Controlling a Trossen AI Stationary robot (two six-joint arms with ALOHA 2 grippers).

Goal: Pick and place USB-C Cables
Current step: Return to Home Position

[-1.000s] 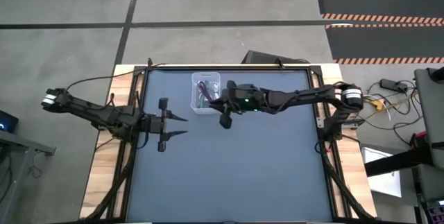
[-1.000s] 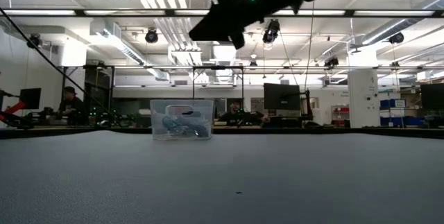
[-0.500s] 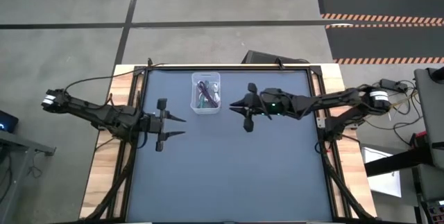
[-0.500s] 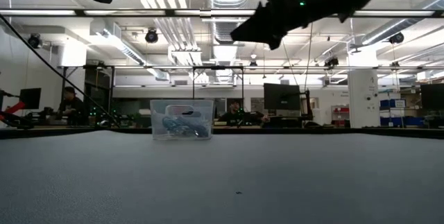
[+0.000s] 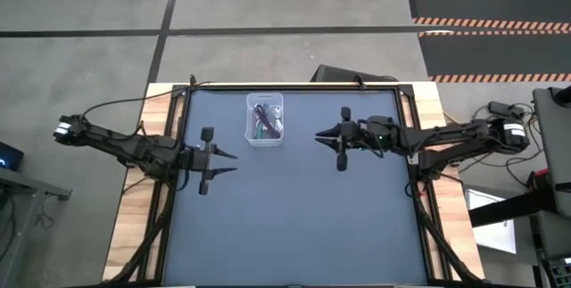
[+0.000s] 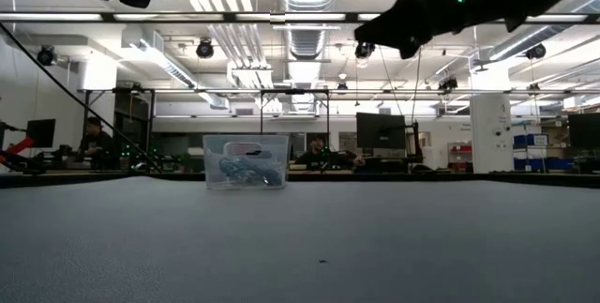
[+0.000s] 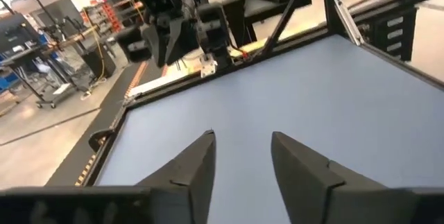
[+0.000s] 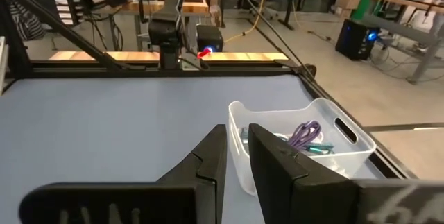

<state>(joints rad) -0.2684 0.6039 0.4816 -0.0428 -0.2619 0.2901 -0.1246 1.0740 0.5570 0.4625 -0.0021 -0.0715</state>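
Cables (image 8: 309, 135) in the bin (image 5: 265, 119).
Right gripper (image 5: 321, 134) beside it, fingers narrow, empty; left gripper (image 5: 229, 163) well apart, partly open.

Lab hall: exposed ducts (image 6: 230, 3), monitor-laden workbenches (image 6: 380, 130).

Blue-grey table (image 5: 294, 226), wooden side edges, clear bin (image 5: 265, 119) resting near far edge
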